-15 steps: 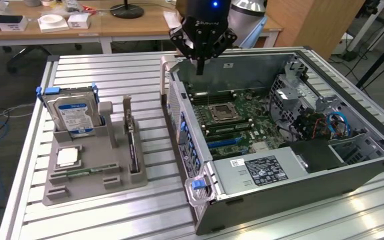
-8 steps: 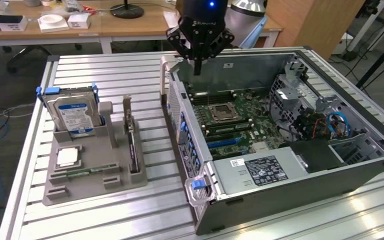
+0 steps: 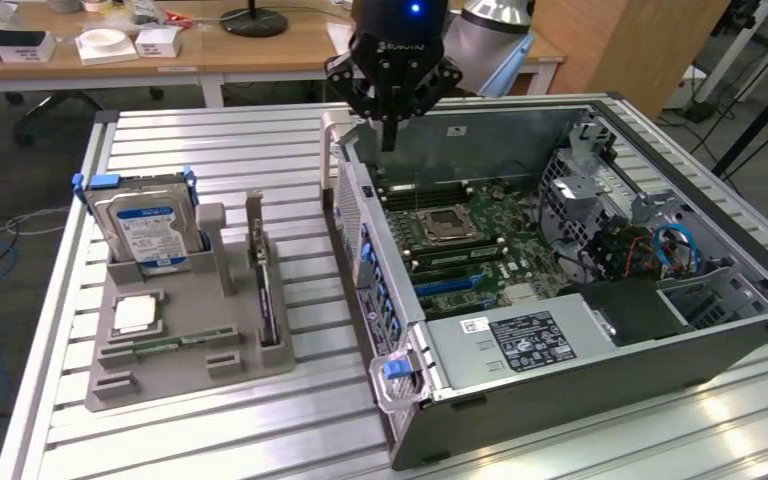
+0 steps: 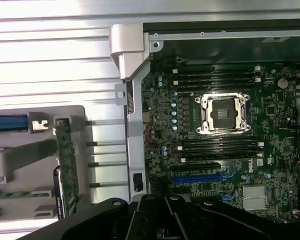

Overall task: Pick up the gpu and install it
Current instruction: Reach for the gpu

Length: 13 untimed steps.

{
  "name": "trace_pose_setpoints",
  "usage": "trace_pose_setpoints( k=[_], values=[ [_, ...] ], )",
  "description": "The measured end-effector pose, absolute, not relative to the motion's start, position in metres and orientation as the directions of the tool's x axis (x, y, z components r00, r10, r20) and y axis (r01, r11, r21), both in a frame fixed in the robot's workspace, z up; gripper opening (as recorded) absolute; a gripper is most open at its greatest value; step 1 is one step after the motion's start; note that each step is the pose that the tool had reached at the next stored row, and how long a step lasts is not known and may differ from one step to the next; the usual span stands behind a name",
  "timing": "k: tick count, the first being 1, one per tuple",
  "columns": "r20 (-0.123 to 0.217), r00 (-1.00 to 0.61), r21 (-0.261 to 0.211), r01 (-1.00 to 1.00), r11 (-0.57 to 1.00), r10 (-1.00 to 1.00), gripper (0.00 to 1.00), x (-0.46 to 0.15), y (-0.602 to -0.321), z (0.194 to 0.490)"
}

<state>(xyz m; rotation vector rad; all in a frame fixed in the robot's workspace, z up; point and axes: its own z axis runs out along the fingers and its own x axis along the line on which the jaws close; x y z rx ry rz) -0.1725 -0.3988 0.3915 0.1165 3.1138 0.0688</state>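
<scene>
Above the case (image 3: 584, 400) rear wall, the gripper (image 3: 388, 135) hangs with fingers pressed together, empty. The gpu (image 3: 265, 295) stands on edge in a holder (image 3: 157, 370) slot beside the case, top edge exposed for grasping. The case lies open, so the board (image 3: 491, 235) slots face up for insertion.

One open computer case (image 3: 598, 395); one hard drive (image 3: 144, 225); one gpu (image 3: 267, 300); one grey holder (image 3: 184, 365)

Bright overhead light; strong glare on table (image 4: 50, 45).
</scene>
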Motion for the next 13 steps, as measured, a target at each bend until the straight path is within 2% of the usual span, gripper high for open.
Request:
trace_pose_setpoints(
  k=[13],
  values=[
    [-0.023, -0.997, 0.045, 0.074, 0.996, 0.075, 0.11, -0.184, -0.399, 0.391]
  ],
)
